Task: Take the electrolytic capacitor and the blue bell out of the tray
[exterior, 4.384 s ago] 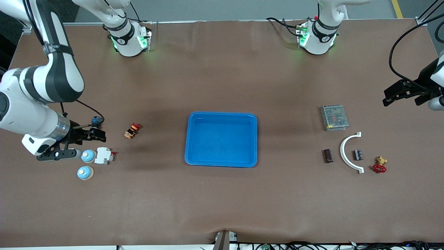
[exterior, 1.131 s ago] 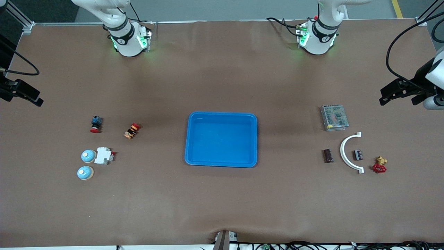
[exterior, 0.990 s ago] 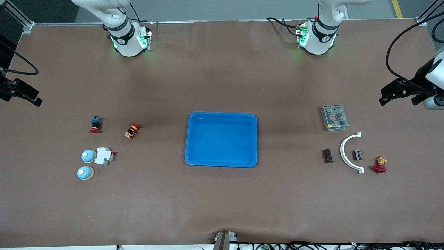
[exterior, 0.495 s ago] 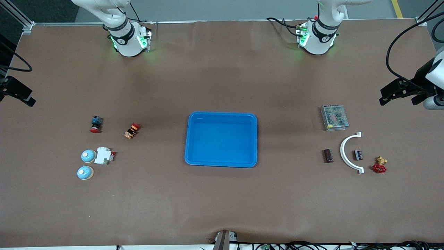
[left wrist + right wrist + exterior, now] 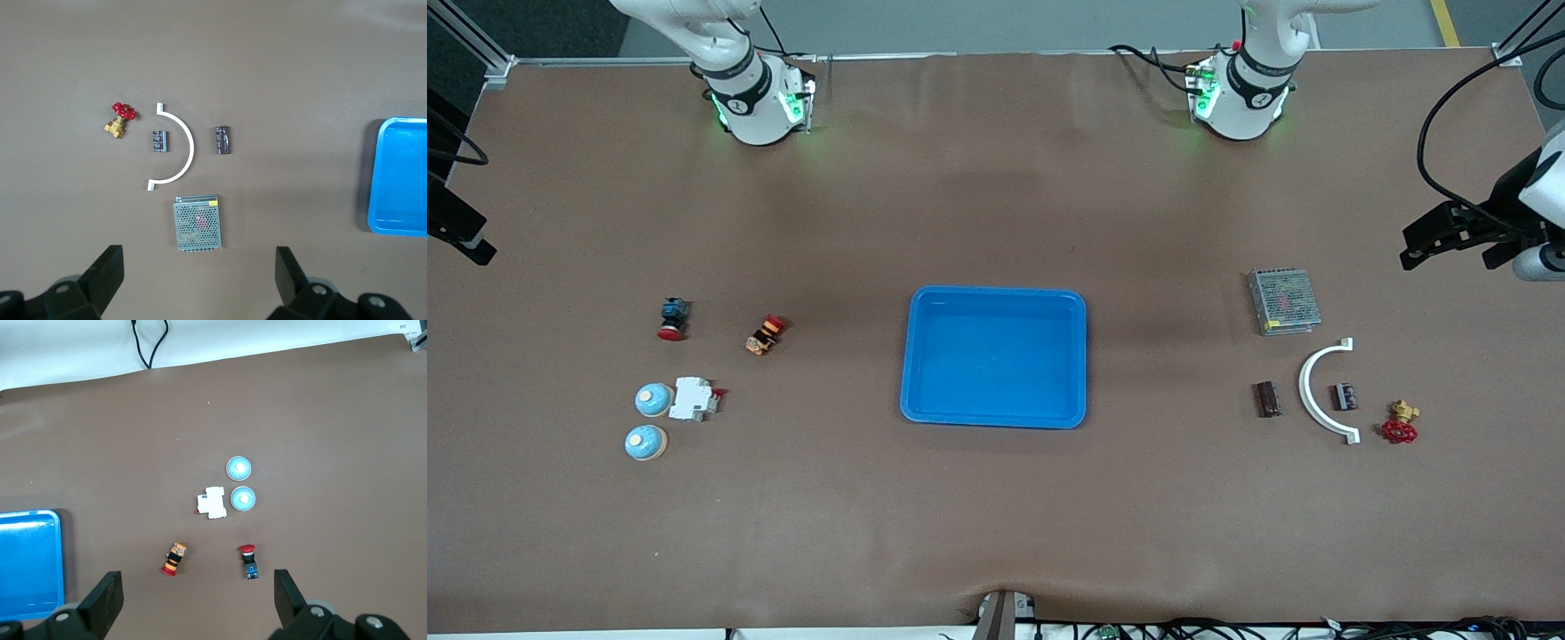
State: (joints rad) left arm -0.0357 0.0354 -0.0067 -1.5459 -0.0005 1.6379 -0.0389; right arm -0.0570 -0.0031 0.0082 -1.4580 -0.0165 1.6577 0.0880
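Two pale blue dome bells (image 5: 654,399) (image 5: 646,442) sit side by side at the right arm's end of the table; in the right wrist view the same bells (image 5: 239,468) (image 5: 243,499) lie well below the camera. Two dark capacitors (image 5: 1267,398) (image 5: 1344,396) lie at the left arm's end, one on each side of a white arc (image 5: 1320,391); the left wrist view shows those capacitors too (image 5: 223,140) (image 5: 159,141). A blue tray (image 5: 996,418) is mid-table, empty. My left gripper (image 5: 1449,256) (image 5: 198,273) hangs open, high by the table's end. My right gripper (image 5: 467,244) (image 5: 197,593) hangs open at the other end.
Beside the bells stands a white circuit breaker (image 5: 694,398), with two red-capped push buttons (image 5: 673,318) (image 5: 766,334) farther from the camera. Near the capacitors are a metal mesh power supply (image 5: 1283,301) and a brass valve with a red handle (image 5: 1400,425).
The right arm has lifted away from the bells and drawn back toward the table's end, still sliding outward over the last second. The left gripper has hardly moved. No object has shifted.
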